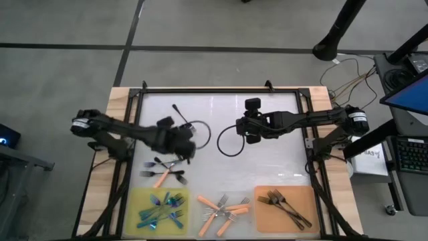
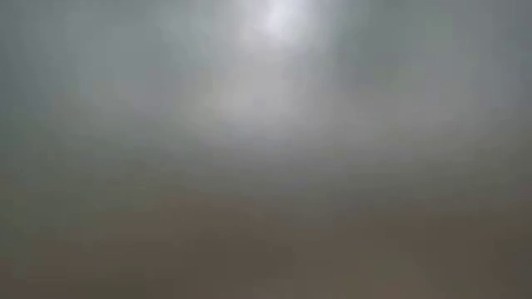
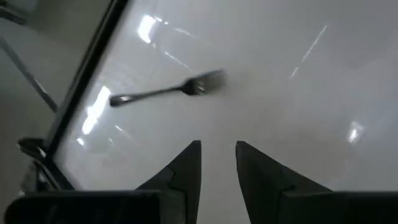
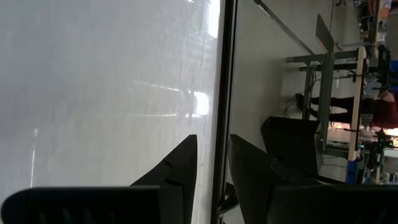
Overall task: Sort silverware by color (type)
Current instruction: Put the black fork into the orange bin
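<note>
My left gripper (image 1: pixel 186 150) (image 3: pixel 217 144) hangs over the white table's left middle, open by a narrow gap with nothing between its fingers. Ahead of it one dark fork (image 3: pixel 168 90) (image 1: pixel 179 114) lies flat on the table. A few loose forks (image 1: pixel 164 171) lie just nearer the front than the gripper. Blue-teal forks (image 1: pixel 160 209) lie on a yellow-green mat, orange-handled forks (image 1: pixel 221 207) on a clear, whitish mat, and dark forks (image 1: pixel 286 204) on an orange mat. My right gripper (image 1: pixel 242 130) (image 4: pixel 211 138) waits above the table's middle, open and holding nothing.
A black frame rail (image 1: pixel 214 90) runs around the table top. Two black cable loops (image 1: pixel 229 142) (image 1: pixel 202 130) hang from the grippers. The yellow-green mat (image 1: pixel 136 197) and the orange mat (image 1: pixel 309 194) sit along the front edge. The low view shows only grey blur.
</note>
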You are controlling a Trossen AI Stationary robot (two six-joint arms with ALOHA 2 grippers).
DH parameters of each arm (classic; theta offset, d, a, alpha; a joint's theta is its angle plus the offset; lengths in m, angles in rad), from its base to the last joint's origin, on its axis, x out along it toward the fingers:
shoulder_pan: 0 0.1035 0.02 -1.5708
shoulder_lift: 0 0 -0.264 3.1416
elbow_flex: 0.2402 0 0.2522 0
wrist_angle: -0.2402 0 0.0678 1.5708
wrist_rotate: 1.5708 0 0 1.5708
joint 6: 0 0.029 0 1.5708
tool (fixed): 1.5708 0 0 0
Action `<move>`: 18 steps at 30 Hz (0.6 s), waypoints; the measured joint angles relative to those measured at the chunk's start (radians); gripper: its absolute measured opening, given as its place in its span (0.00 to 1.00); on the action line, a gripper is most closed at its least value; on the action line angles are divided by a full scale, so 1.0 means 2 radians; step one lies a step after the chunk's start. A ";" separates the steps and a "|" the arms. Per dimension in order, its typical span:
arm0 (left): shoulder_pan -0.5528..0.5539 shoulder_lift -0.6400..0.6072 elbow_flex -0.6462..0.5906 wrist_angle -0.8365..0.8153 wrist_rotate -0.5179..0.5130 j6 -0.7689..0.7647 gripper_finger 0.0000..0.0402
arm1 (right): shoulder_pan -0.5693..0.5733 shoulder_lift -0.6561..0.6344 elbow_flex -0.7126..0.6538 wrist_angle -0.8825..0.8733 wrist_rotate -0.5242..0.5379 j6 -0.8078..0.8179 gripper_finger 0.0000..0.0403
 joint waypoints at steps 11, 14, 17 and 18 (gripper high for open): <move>0.113 0.000 -0.122 0.227 0.109 0.425 0.20 | 0.000 0.000 0.000 0.003 0.000 0.000 0.20; 0.154 0.001 -0.133 0.242 0.165 0.453 0.20 | 0.000 0.000 0.000 0.005 0.000 0.000 0.20; 0.188 0.001 -0.134 0.250 0.181 0.493 0.20 | 0.000 0.000 0.000 0.006 0.000 0.000 0.20; 0.199 0.001 -0.132 0.253 0.182 0.511 0.20 | 0.000 0.000 0.000 0.006 0.000 0.000 0.20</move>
